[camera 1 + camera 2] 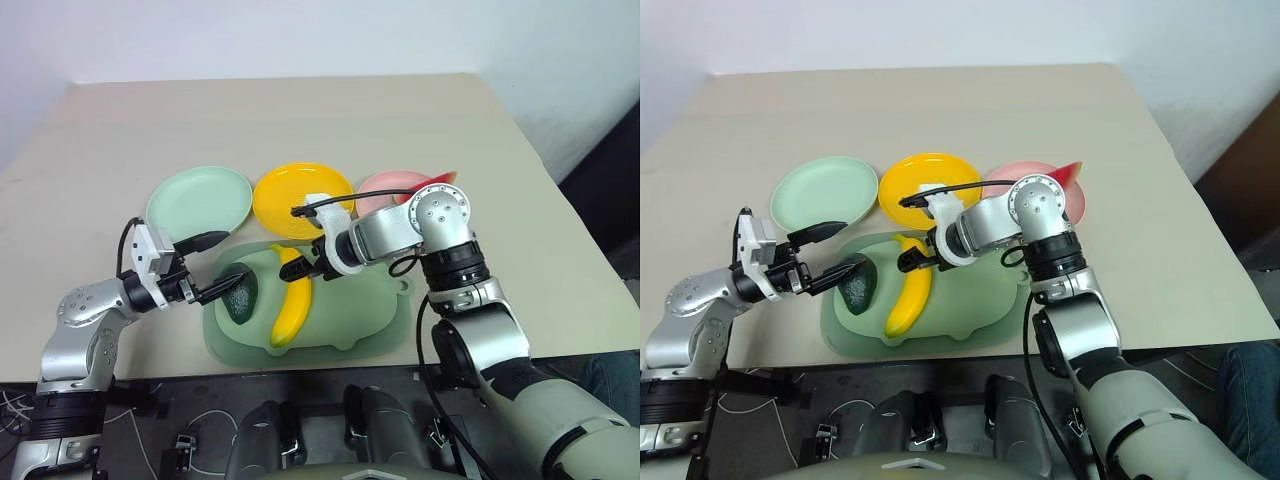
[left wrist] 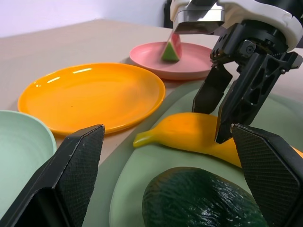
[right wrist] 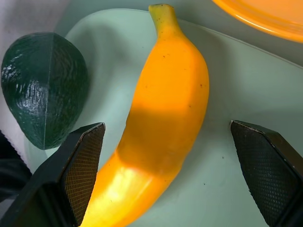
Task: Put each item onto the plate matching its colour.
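A long yellow banana (image 1: 292, 303) and a dark green avocado (image 1: 240, 298) lie side by side on a large green mat (image 1: 370, 312). My right gripper (image 1: 306, 270) points down over the banana's stem half, open, one finger on each side of the banana (image 3: 165, 113). My left gripper (image 1: 216, 266) is open and level at the mat's left edge, with the avocado (image 2: 203, 203) just ahead of its fingertips. Behind the mat stand a mint green plate (image 1: 198, 200), a yellow plate (image 1: 290, 195) and a pink plate (image 1: 382, 186). A red watermelon wedge (image 2: 171, 48) rests on the pink plate.
The beige table (image 1: 300, 110) stretches bare behind the plates. Its front edge runs just below the mat, and its right edge drops off beside a white wall. A black cable arcs over the right wrist above the yellow plate.
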`<control>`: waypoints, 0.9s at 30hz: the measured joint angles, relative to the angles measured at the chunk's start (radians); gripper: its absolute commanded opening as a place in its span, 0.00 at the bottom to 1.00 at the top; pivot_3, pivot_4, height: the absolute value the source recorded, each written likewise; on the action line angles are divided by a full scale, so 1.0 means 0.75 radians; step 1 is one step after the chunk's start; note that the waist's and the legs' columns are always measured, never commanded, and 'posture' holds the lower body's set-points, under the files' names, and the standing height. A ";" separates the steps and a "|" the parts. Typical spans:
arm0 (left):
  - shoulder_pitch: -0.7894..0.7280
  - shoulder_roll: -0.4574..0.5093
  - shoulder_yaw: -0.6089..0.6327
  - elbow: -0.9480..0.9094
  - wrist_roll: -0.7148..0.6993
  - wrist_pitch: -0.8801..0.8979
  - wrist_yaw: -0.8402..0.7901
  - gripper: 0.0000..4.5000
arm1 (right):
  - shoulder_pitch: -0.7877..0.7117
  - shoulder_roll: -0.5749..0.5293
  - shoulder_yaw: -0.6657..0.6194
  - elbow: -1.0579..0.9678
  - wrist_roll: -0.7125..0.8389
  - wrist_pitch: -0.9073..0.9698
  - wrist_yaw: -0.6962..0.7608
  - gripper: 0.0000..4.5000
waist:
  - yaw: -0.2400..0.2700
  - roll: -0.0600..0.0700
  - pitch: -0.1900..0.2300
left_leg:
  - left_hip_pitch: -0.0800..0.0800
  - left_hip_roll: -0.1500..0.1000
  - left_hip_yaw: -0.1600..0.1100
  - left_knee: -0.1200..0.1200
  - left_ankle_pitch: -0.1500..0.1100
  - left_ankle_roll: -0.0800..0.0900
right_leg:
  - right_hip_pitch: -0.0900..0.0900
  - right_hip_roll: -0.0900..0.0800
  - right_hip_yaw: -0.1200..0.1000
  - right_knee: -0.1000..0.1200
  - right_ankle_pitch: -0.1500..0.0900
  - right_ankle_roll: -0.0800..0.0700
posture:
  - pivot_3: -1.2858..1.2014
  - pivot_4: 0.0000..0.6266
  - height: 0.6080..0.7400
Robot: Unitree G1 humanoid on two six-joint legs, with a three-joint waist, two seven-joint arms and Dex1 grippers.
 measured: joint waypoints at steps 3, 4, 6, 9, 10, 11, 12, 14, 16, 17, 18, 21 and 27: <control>-0.008 0.000 -0.014 -0.024 0.000 0.019 0.009 1.00 | -0.033 0.010 0.013 0.049 0.023 0.000 -0.054 0.99 | 0.000 0.000 0.000 | 0.001 0.000 0.000 0.000 0.000 0.000 | 0.001 0.000 0.000 0.000 0.000 0.000 | 0.52 0.24 0.67; -0.010 -0.003 -0.021 -0.031 0.000 0.025 0.015 1.00 | -0.047 0.012 0.017 0.070 0.028 0.000 -0.066 0.99 | 0.000 0.000 0.000 | 0.001 0.000 0.000 0.000 0.000 0.000 | 0.001 0.000 0.000 0.000 0.000 0.000 | 0.52 0.24 0.67; -0.015 -0.006 -0.031 -0.037 0.000 0.029 0.026 1.00 | -0.064 0.016 0.024 0.094 0.039 0.000 -0.085 0.99 | 0.000 0.000 0.000 | 0.001 0.000 0.000 0.000 0.000 0.000 | 0.001 0.000 0.000 0.000 0.000 0.000 | 0.52 0.24 0.67; -0.015 -0.007 -0.033 -0.058 0.000 0.042 0.036 1.00 | -0.074 0.023 0.031 0.117 0.052 0.000 -0.106 0.86 | -0.001 0.000 0.000 | 0.001 0.000 0.000 0.000 0.000 0.000 | 0.001 0.000 0.000 0.000 0.000 0.000 | 0.52 0.24 0.67; -0.016 -0.007 -0.033 -0.058 0.000 0.044 0.038 1.00 | -0.075 0.025 0.036 0.124 0.055 0.000 -0.107 0.80 | -0.001 0.000 0.000 | 0.001 0.000 0.000 0.000 0.000 0.000 | 0.001 0.001 0.000 0.000 0.000 0.000 | 0.52 0.24 0.67; -0.015 -0.007 -0.033 -0.058 0.000 0.047 0.039 1.00 | -0.075 0.027 0.038 0.131 0.057 0.000 -0.108 0.71 | -0.001 0.000 0.000 | 0.001 0.000 0.000 0.000 0.000 0.000 | 0.001 0.001 0.000 0.000 0.000 0.000 | 0.52 0.24 0.67; -0.015 -0.007 -0.033 -0.058 0.000 0.048 0.039 1.00 | -0.075 0.028 0.039 0.143 0.068 0.000 -0.108 0.64 | -0.001 0.000 0.000 | 0.001 0.000 0.000 0.000 0.000 0.000 | 0.001 0.001 0.000 0.000 0.000 0.000 | 0.52 0.24 0.67; -0.015 -0.007 -0.033 -0.058 0.000 0.048 0.039 1.00 | -0.075 0.034 0.040 0.157 0.084 0.000 -0.108 0.64 | 0.000 0.000 0.000 | 0.001 0.000 0.000 0.000 0.000 0.000 | 0.001 0.001 0.000 0.000 0.000 0.000 | 0.52 0.24 0.67; -0.015 -0.007 -0.033 -0.058 0.000 0.048 0.039 1.00 | -0.075 0.034 0.042 0.169 0.100 0.000 -0.110 0.60 | 0.001 0.000 0.000 | 0.001 0.000 0.000 0.000 0.000 0.000 | 0.001 0.001 0.000 0.000 0.000 0.000 | 0.52 0.24 0.67; -0.015 -0.007 -0.033 -0.058 0.000 0.048 0.039 1.00 | -0.076 0.034 0.042 0.172 0.104 0.000 -0.111 0.57 | 0.000 0.000 0.000 | 0.001 0.000 0.000 0.000 0.000 0.000 | 0.001 0.001 0.000 0.000 0.000 0.000 | 0.52 0.24 0.67; -0.015 -0.007 -0.033 -0.058 0.000 0.048 0.039 1.00 | -0.076 0.035 0.041 0.175 0.108 0.000 -0.109 0.53 | 0.000 0.000 0.000 | 0.001 0.000 0.000 0.000 0.000 0.000 | 0.001 0.001 0.000 0.000 0.000 0.000 | 0.52 0.24 0.67; -0.015 -0.007 -0.033 -0.058 0.000 0.048 0.040 1.00 | -0.076 0.034 0.032 0.181 0.117 0.000 -0.102 0.42 | 0.000 0.000 0.000 | 0.001 0.000 0.000 0.000 0.000 0.000 | 0.001 0.001 0.000 0.000 0.000 0.000 | 0.52 0.24 0.67; -0.013 -0.006 -0.031 -0.056 0.000 0.043 0.033 1.00 | -0.091 0.006 -0.022 0.180 0.171 0.000 -0.062 0.42 | 0.000 0.000 0.000 | 0.001 0.000 0.000 0.000 0.000 0.000 | 0.001 0.001 0.000 0.000 0.000 0.000 | 0.52 0.24 0.67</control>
